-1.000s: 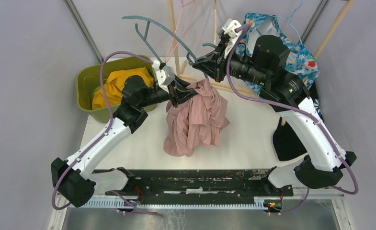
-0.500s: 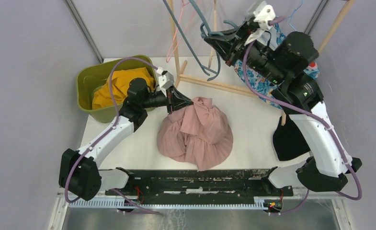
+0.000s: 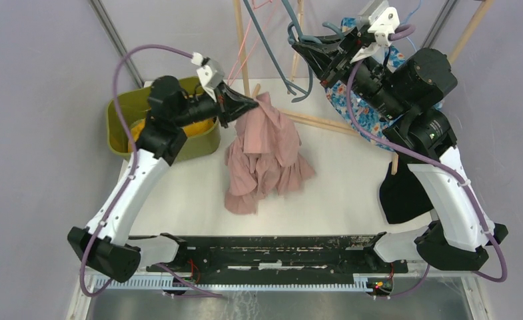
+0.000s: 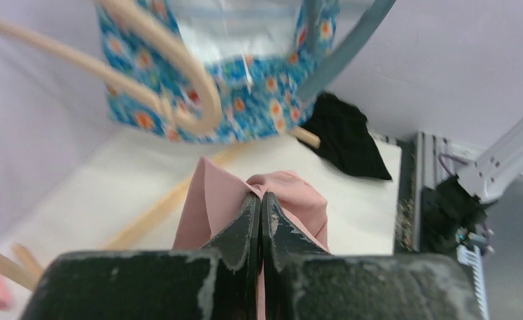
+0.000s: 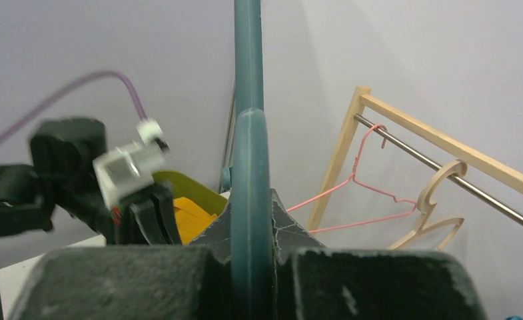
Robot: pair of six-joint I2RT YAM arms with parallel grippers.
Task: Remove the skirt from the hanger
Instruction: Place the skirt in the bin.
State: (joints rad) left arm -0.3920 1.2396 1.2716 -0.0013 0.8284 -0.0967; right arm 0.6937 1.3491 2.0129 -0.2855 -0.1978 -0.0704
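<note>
The left gripper (image 3: 250, 101) is clamped tight on a fold of the skirt (image 3: 265, 150). In the left wrist view its two fingers (image 4: 245, 223) meet with only pink cloth pinched between them. The gripper is raised above the far side of the table (image 3: 352, 187), and the skirt hangs from it in a loose cone, with its lower folds resting on the white surface just below and towards the near edge.

The right gripper (image 3: 300, 48) is raised at the far right, closed on the grey-blue hanger (image 5: 248, 60) – the bar runs straight up between its fingers in the right wrist view. The hanger is bare and stands apart from the skirt, with no cloth draped on it.

Just to the left of the left gripper sits an olive-green bin (image 3: 202, 145) with a yellow cloth (image 3: 138, 127) bunched inside. The arm crosses over it and hides part of its contents.

The skirt is dusty pink, thin and heavily creased – narrow where it is pinched and spreading into ruffled pleats at the bottom. Behind the right arm hangs a blue floral garment (image 3: 348, 107), and a black cloth (image 3: 402, 197) lies at the table's right edge.
</note>
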